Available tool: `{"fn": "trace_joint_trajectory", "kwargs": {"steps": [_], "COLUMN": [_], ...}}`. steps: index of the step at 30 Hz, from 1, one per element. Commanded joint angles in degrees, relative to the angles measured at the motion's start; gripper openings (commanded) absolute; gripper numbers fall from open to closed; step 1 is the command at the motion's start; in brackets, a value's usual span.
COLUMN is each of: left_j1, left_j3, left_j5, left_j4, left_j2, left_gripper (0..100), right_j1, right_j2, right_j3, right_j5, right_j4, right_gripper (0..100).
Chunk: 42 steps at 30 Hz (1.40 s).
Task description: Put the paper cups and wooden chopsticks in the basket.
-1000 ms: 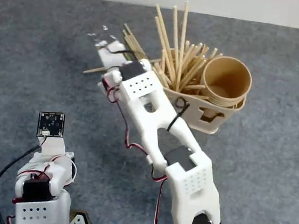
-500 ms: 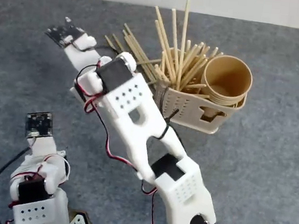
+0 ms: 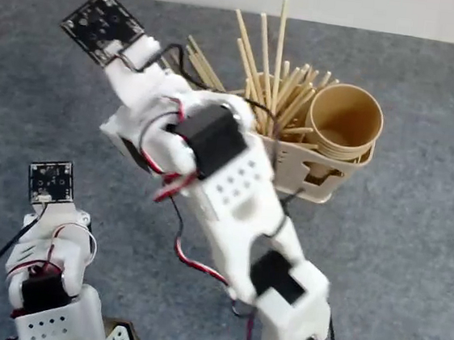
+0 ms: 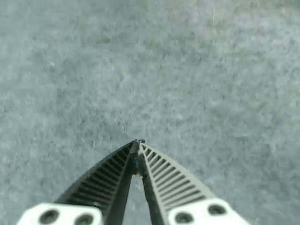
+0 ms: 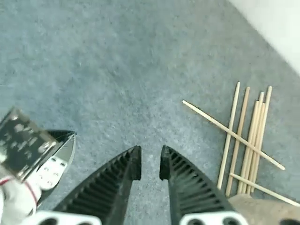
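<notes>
A beige slotted basket (image 3: 306,177) stands at the back right of the grey carpet. A stack of paper cups (image 3: 344,124) sits upright in it, beside a bundle of wooden chopsticks (image 3: 273,85) that fans up and out over the rim. In the right wrist view my right gripper (image 5: 150,164) hangs above bare carpet, slightly open and empty, with loose chopsticks lying on the carpet by the basket's corner (image 5: 262,211) to one side. My left gripper (image 4: 138,144) is shut and empty, pointing down at the carpet near the front left.
The right arm (image 3: 213,144) is raised high and covers the basket's left side in the high view. The left arm (image 3: 44,248) stands at the front left, and its camera board (image 5: 23,143) shows in the right wrist view. Carpet lies open on the far left and right.
The right arm has lifted and swung back and to the left, away from the basket's left side. The left arm has shifted slightly left.
</notes>
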Motion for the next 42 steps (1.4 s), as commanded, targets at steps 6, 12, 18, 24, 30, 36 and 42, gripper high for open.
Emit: {"fn": "trace_joint_trajectory", "kwargs": {"steps": [6, 12, 18, 24, 30, 36, 42], "left_j1": [0.22, 6.46, 13.14, 17.63, 21.41, 22.9, 25.8], "left_j3": [-6.2, -13.58, -18.15, -25.01, -36.35, -43.3, -43.65], "left_j5": [-0.44, -0.44, -0.7, -0.7, -0.7, -0.53, 0.79], "left_j4": [-5.8, -5.45, -5.63, -5.54, -5.89, -16.18, -29.45], "left_j2": [-0.22, 0.13, 0.22, 6.55, 27.12, 43.91, 56.66], "left_gripper": [0, 0, 0, 0, 0, 0, 4], "right_j1": [5.23, 11.03, 20.26, 26.68, 34.33, 39.25, 44.26], "right_j2": [-24.57, -36.88, -46.2, -57.1, -69.58, -86.46, -99.74], "right_j3": [20.62, 30.99, 43.38, 56.75, 76.97, 99.12, 114.33], "right_j5": [0.53, 0.18, 0.18, 0.18, 0.18, 0.09, -4.57], "right_j4": [0.4, 0.4, 0.4, 0.22, -10.42, -23.69, -32.75], "right_gripper": [6.6, 6.6, 6.6, 6.6, 6.6, 6.6, 6.8]}}
